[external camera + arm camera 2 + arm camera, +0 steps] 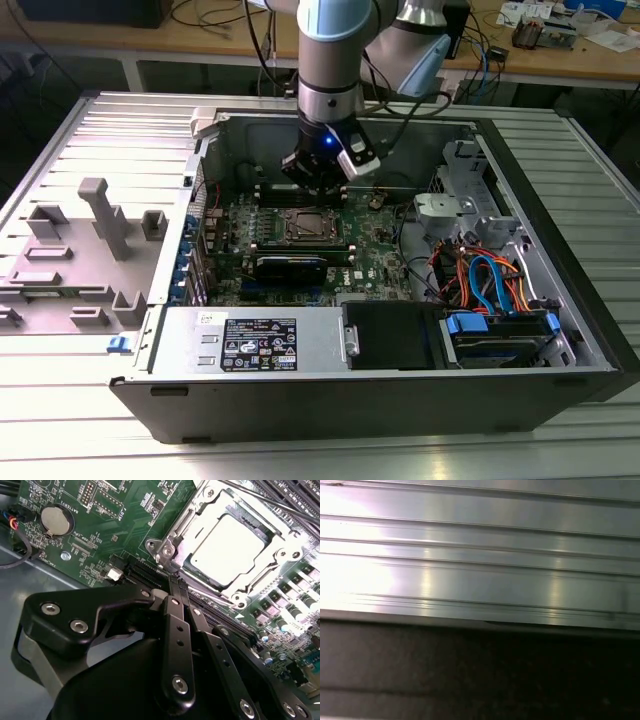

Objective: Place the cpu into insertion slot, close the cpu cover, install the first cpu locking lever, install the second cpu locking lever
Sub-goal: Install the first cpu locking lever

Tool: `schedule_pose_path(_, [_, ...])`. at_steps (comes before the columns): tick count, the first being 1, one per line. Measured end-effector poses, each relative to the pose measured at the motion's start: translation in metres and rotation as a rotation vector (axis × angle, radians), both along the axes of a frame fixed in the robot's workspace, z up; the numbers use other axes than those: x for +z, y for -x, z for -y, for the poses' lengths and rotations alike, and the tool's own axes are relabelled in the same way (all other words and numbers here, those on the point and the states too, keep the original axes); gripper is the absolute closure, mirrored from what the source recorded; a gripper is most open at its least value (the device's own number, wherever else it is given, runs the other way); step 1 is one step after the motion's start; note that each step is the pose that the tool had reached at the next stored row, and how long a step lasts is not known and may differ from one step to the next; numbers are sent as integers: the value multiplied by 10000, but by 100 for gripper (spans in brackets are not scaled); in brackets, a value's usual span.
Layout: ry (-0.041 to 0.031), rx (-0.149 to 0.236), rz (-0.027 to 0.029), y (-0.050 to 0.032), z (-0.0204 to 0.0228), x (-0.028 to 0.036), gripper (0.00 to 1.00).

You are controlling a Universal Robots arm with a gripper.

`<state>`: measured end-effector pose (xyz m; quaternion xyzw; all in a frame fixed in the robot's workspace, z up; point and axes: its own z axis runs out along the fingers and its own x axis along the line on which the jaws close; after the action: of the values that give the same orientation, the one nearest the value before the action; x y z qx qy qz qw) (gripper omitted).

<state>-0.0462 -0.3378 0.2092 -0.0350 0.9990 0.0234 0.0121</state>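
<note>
In the second wrist view the cpu (227, 547) is seen seated flat, and the cpu cover (200, 520) is laid down over it, its window framing the chip. The tool (176, 582) is pinched to a narrow point with nothing held, and is poised just beside the socket's near corner, above the green motherboard (100, 530). In the exterior view the tool (318, 185) is hung over the insertion slot (303, 228) inside the open computer case (400, 390) on the ribbed worktop (60, 400). A lever step is judged to be in hand. The lever should be pushed squarely by the closed tips and swept down under its hook, with the cover kept flat so that the chip is not shifted.
</note>
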Motion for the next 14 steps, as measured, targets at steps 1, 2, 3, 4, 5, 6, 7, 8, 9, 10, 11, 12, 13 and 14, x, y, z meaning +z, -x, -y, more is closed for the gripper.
schedule_pose_path(1, [1, 2, 0, 0, 5, -3, 89])
schedule_pose_path(2, [2, 1, -1, 0, 9, -8, 89])
schedule_pose_path(3, [0, 0, 0, 0, 11, -11, 89])
schedule_pose_path(4, [2, -1, -2, 0, 14, -13, 89])
schedule_pose_path(5, [2, -1, -1, 0, 16, -17, 89])
schedule_pose_path(6, [4, -2, -2, 0, 17, -18, 89])
schedule_pose_path(7, [5, 0, -4, -3, 17, -19, 89])
schedule_pose_path(8, [4, 2, -3, -5, 17, -21, 89])
schedule_pose_path(9, [2, 0, -1, -9, 17, -25, 89])
schedule_pose_path(10, [3, -1, -3, -14, 17, -27, 89])
schedule_pose_path(11, [4, 0, -2, -19, 17, -28, 89])
schedule_pose_path(12, [4, 0, -1, -20, 17, -30, 89])
schedule_pose_path(13, [4, 0, -1, -20, 17, -31, 89])
schedule_pose_path(14, [3, 0, -1, -20, 17, -31, 89])
